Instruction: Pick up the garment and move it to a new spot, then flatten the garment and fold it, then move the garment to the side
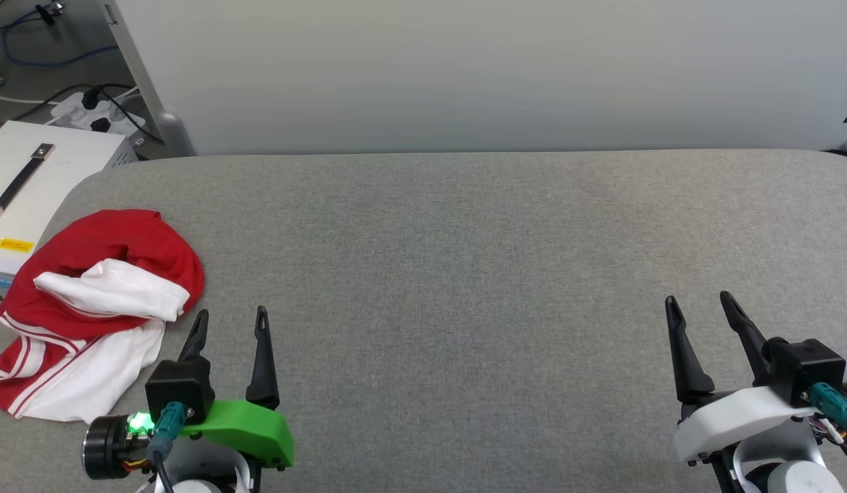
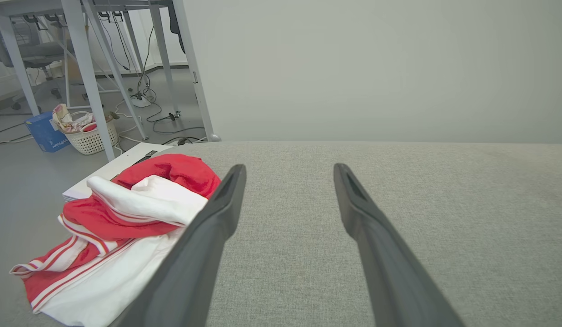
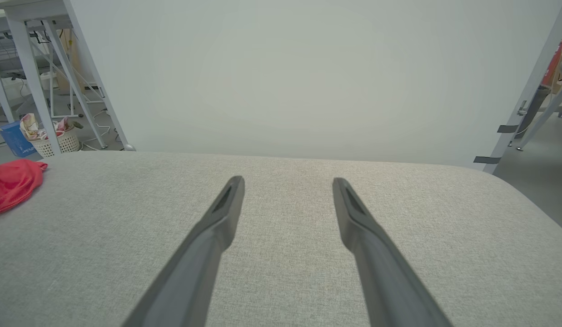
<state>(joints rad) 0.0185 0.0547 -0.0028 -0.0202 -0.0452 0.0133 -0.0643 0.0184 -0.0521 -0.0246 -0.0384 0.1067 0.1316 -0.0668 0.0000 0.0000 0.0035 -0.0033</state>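
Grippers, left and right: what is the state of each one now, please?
Left gripper: open, holding nothing, beside the garment.
Right gripper: open, holding nothing.

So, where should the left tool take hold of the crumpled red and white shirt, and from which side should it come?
Probably the raised white fold on top of the shirt: it stands up as a ridge that two fingers can pinch. The open left tool is just right of the heap, so come from above, from that side.
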